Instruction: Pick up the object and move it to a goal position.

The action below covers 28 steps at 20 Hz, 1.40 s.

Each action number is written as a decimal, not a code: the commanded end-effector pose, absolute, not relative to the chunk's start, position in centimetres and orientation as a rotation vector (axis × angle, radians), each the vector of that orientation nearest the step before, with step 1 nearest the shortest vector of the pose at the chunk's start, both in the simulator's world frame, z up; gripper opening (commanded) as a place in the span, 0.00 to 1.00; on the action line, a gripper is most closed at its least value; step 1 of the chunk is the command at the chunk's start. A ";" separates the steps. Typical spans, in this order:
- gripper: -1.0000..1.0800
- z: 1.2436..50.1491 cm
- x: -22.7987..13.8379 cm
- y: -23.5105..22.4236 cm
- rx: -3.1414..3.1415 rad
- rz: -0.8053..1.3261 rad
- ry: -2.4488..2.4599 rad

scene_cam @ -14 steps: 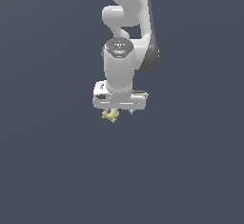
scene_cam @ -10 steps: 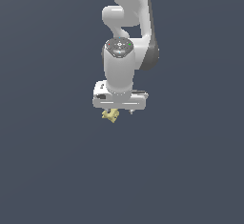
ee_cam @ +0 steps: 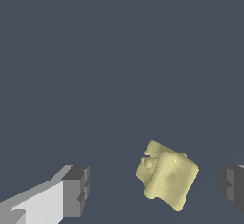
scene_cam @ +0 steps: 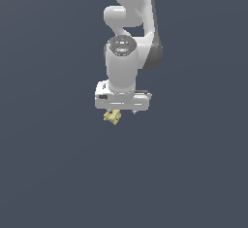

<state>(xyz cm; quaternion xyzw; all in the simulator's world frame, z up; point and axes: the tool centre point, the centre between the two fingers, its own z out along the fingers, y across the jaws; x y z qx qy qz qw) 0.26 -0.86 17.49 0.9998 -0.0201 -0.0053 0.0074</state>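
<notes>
Progress looks early: the object (ee_cam: 167,180) lies between the jaws of the gripper (ee_cam: 155,187), which stand wide apart with a gap on each side, so by my judgement closing, lifting and carrying all remain. No goal marker shows. In the exterior view the piece (scene_cam: 112,117) peeks out at about seven o'clock under the white hand. It is pale yellow, matte, lumpy, knobbed; the fingertips (ee_cam: 76,189) are dark, blocky pads.

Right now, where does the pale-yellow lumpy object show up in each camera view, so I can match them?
Exterior view: the object sits just under the white gripper, toward the exterior view's left of it.
Wrist view: the object lies between the two dark fingertips, nearer one, touching neither.
Shared landmark: the gripper.
</notes>
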 end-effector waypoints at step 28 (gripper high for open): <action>0.96 8.9 -7.4 -6.2 3.063 0.000 -0.700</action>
